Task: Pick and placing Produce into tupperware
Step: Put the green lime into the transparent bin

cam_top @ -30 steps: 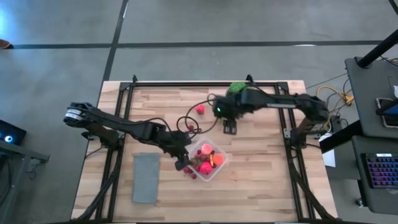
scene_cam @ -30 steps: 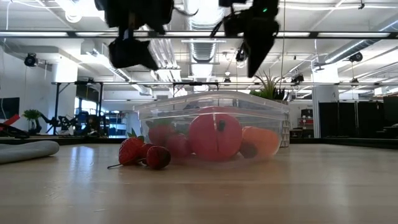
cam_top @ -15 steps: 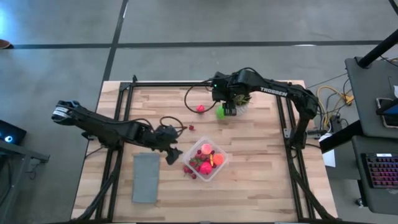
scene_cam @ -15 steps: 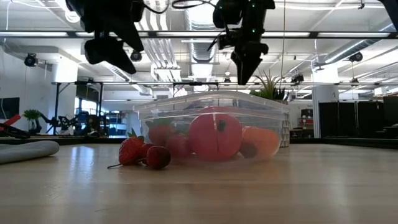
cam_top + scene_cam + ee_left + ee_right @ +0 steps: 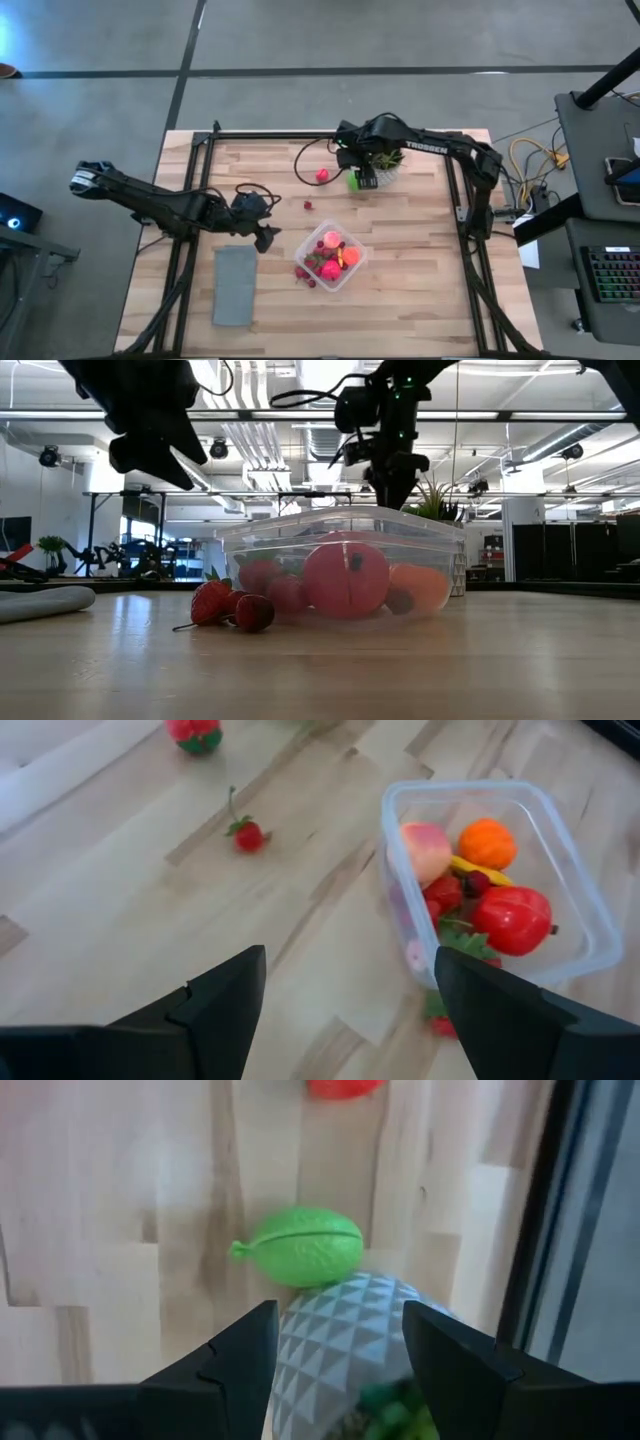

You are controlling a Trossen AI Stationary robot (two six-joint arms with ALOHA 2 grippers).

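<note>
Grey concrete floor (image 5: 90, 110), wooden table (image 5: 420, 290), ceiling strip lights (image 5: 560, 415), exposed ducts (image 5: 325, 440)

The left arm reaches in from the counter's left edge, stretched low across it, its end effector (image 5: 266, 237) near the middle with fingers (image 5: 225, 1000) spread wide and nothing between them. The right arm arches in from the right side toward the far edge, its end effector (image 5: 366, 180) pointing down, fingers (image 5: 240, 1355) apart and empty.
</note>
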